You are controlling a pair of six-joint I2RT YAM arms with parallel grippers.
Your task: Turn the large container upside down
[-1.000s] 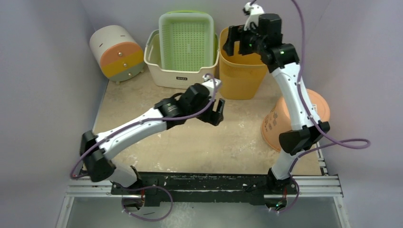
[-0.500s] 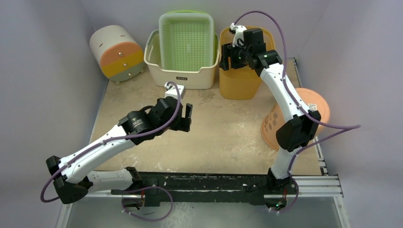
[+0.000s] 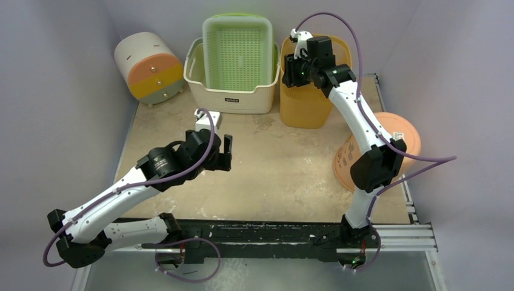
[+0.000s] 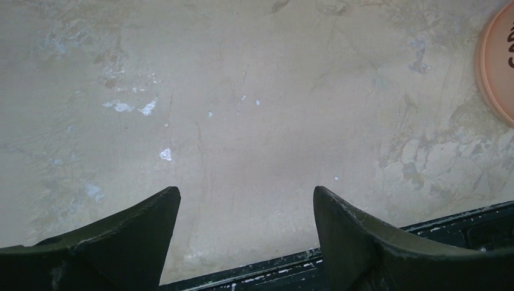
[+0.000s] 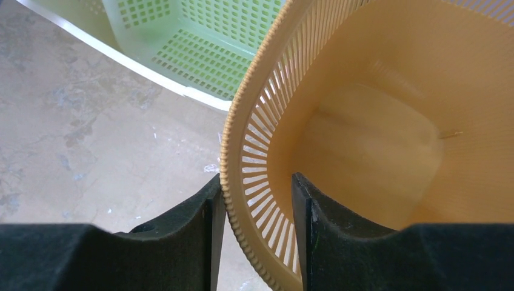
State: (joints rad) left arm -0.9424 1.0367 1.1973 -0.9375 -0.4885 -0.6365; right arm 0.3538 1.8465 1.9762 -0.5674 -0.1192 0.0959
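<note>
Right wrist view shows the right gripper [image 5: 257, 182] with its jaws closing on the rim of the yellow basket [image 5: 370, 145], one finger outside the slotted wall and one inside. The basket stands upright at the back of the surface [image 4: 242, 91], just beside the white bin [image 3: 233, 100]. The left gripper [image 4: 245, 197] hovers apart, jaws wide, holding nothing.
</note>
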